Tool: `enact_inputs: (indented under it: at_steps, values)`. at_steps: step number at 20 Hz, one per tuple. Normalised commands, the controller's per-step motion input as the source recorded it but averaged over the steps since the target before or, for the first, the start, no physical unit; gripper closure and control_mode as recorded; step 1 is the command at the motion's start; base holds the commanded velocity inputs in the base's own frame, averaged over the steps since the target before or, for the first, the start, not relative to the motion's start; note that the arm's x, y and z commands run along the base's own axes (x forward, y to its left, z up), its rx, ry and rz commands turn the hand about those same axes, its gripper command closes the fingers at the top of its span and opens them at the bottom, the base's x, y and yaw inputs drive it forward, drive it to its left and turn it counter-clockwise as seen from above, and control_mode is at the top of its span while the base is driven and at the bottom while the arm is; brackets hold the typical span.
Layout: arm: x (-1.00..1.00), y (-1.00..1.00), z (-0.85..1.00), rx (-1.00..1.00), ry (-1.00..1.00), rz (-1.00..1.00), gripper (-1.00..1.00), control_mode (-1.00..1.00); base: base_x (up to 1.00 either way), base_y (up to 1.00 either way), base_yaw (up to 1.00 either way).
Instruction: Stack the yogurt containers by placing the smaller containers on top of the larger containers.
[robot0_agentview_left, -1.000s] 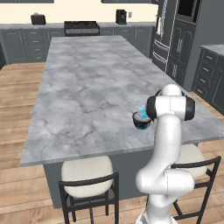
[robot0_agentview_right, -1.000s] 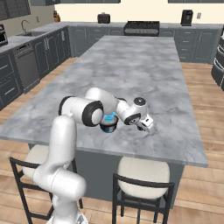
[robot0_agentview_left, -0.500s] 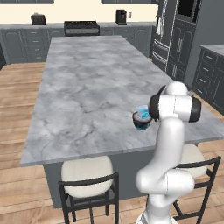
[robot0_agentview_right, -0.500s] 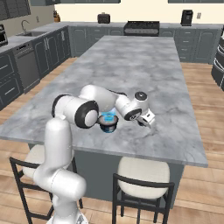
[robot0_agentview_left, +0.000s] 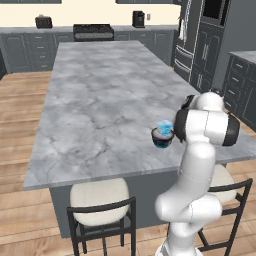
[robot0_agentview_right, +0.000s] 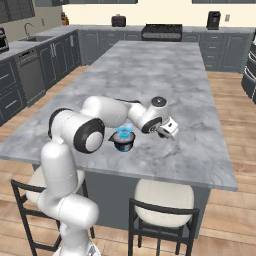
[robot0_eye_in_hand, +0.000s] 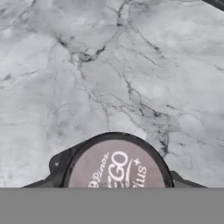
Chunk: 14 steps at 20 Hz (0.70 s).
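Arm (robot0_agentview_left: 192, 200): glossy white rounded link shells, tube-like, joined by dark charcoal bands at the joints. Large dark ring at the elbow (robot0_agentview_right: 85, 136). Wrist ends in a white boxy tool (robot0_agentview_right: 168, 128) housing with a small dark round cap above it.

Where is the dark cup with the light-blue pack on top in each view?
Left base view: dark cup with the light-blue pack on it, right of centre, near the counter's front edge.
Right base view: just left of centre, near the front edge.
Hand view: a grey-topped round tub at bottom centre carries no pack, so it is unclear whether it is the same cup.
Shared landmark: the veined marble counter.
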Motion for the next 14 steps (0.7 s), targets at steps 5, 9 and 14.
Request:
enact_inputs:
  at_steps: [5,9,14]
  values:
    - [-0.31,0.17,0.51,-0.1,0.0,0.0,1.0,-1.0,0.0,0.0,0.0]
    - [-0.38,0.2,0.54,-0.06,0.0,0.02,1.0,-1.0,0.0,0.0,0.0]
    - [-0.29,0.18,0.58,0.0,0.06,0.01,1.0,-1.0,0.0,0.0,0.0]
